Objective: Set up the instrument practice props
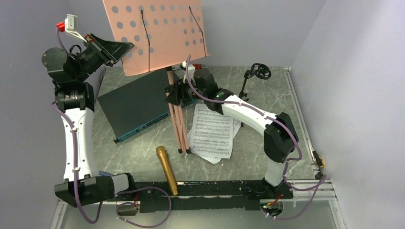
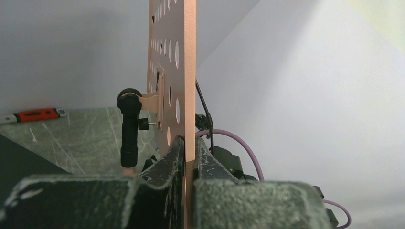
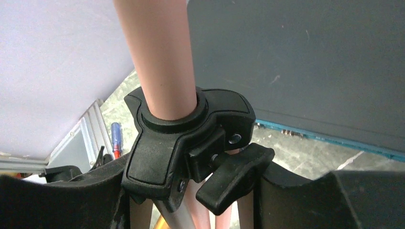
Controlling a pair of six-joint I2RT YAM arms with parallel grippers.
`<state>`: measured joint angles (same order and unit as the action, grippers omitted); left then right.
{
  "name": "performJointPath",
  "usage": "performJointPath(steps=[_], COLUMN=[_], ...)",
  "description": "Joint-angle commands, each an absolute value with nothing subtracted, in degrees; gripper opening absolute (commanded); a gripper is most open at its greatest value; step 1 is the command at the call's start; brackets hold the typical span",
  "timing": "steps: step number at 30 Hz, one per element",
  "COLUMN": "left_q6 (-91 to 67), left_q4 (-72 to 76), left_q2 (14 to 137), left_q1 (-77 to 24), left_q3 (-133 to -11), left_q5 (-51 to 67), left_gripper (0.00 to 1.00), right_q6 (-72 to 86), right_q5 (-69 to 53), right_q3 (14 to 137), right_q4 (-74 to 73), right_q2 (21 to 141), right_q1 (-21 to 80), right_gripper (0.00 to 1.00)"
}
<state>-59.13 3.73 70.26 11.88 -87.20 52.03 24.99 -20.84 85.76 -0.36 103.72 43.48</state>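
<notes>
Pink, matte finish on the music stand (image 1: 157,33). Its desk is full of round holes and has two thin black wire page holders, and the legs are bunched together down on the table. It stands about mid-table, roughly upright. The left gripper (image 2: 189,152) is clamped tight on the desk's left edge, low down. The right gripper (image 3: 191,191) is closed round the black collar (image 3: 186,138) on the pole, with the knob sticking out. Two white sheet-music pages (image 1: 212,133) lie just right of the legs. The gold microphone (image 1: 167,170) lies flat near the front, and the little black mic stand (image 1: 253,78) is back right. The table (image 1: 229,78) is grey marble-look with a dark teal-edged panel (image 1: 136,102) on it, and there are plain grey walls (image 1: 353,71) around.
</notes>
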Motion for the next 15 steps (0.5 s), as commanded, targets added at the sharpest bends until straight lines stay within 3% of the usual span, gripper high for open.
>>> performJointPath(steps=[1, 15], left_q6=[-66.98, -68.39], left_q4=[11.29, 12.39], left_q2=[64.86, 64.28], left_q1=[10.47, 10.46], left_q3=[-92.74, -93.64], left_q5=[59.41, 60.87], left_gripper=[0.03, 0.02], right_q6=[26.96, 22.74], right_q5=[-19.48, -14.26], right_q3=[94.24, 102.06], right_q4=[7.18, 12.74], right_q2=[103.65, 107.60], right_q1=[43.24, 43.07], right_gripper=[0.00, 0.00])
